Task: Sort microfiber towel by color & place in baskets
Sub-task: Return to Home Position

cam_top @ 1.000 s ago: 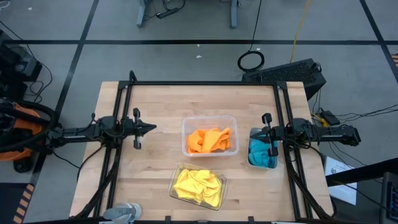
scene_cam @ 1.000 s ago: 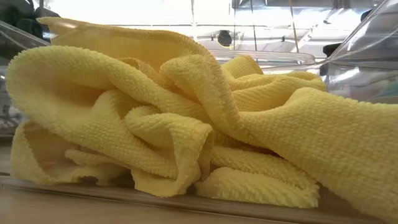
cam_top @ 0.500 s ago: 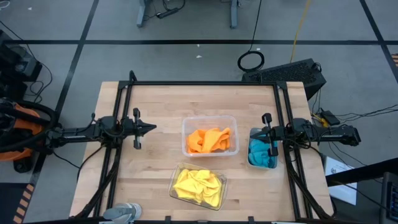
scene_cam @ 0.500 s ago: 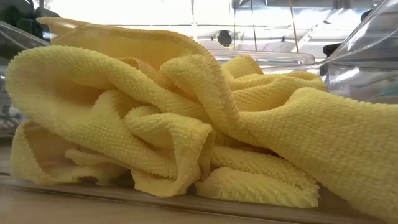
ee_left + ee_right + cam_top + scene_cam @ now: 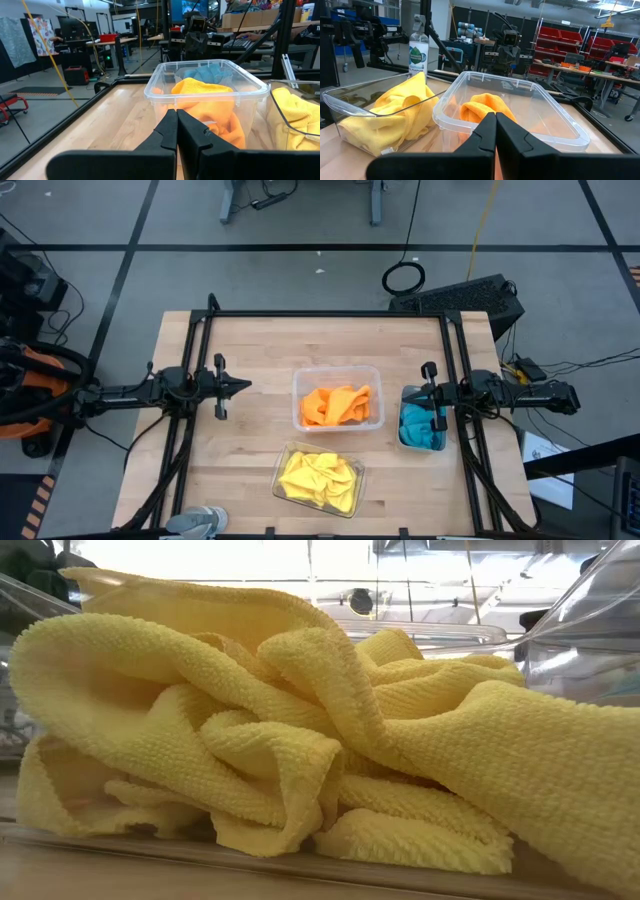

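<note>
Orange towels (image 5: 335,406) crumpled in centre clear tub (image 5: 337,368), long axis left-right; yellow towels (image 5: 318,480) in skewed lower-centre tub (image 5: 278,472); blue towels (image 5: 420,427) in narrow greyish tub (image 5: 421,448) at right, long axis top-bottom. Left gripper (image 5: 245,385) mid-left, right gripper (image 5: 407,393) over that tub's upper end: both pinched closed, empty. Wood table (image 5: 250,350) bare left of the tubs.

Partly hidden beneath right gripper (image 5: 410,392): blue towels (image 5: 420,436). Cropped at high-view edge: grey object (image 5: 197,522). Filling low view: yellow towels (image 5: 250,720).
</note>
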